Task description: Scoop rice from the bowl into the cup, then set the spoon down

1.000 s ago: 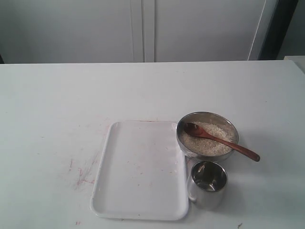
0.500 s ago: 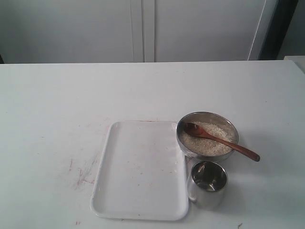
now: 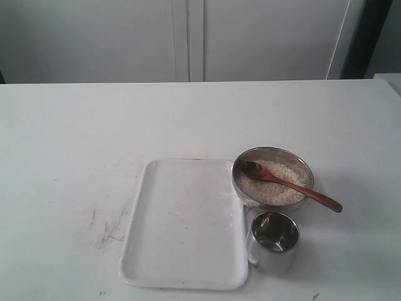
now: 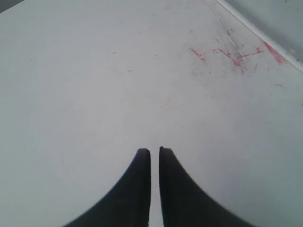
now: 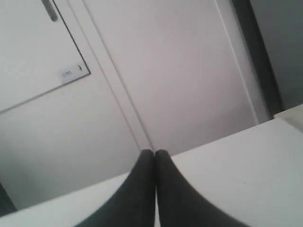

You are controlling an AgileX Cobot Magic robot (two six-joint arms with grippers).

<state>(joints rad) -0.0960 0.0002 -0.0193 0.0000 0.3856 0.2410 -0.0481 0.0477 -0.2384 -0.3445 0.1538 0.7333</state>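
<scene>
Dark reddish-brown wooden spoon (image 3: 288, 185) — scoop in round steel bowl (image 3: 299, 158), handle overhanging rim toward white tabletop's (image 3: 75, 125) right edge. Left gripper (image 4: 155, 151), right gripper (image 5: 155, 152) — pinched together, empty.

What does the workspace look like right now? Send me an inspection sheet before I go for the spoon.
Surface: white table, with red marks left of the tray.
Job's things: the bowl holds rice. The spoon lies with its scoop in the rice and its handle out over the rim. The cup stands upright, nearer the camera than the bowl, and no rice is seen in it.
Clutter: white tray beside the bowl and cup, nothing on it.
Grippers: left gripper is all but closed, empty, over bare table. Right gripper is shut, empty, aimed at the cabinet. Neither shows in the exterior view.
Cables: nothing seen.
Surroundings: the cabinet stands behind the table.
</scene>
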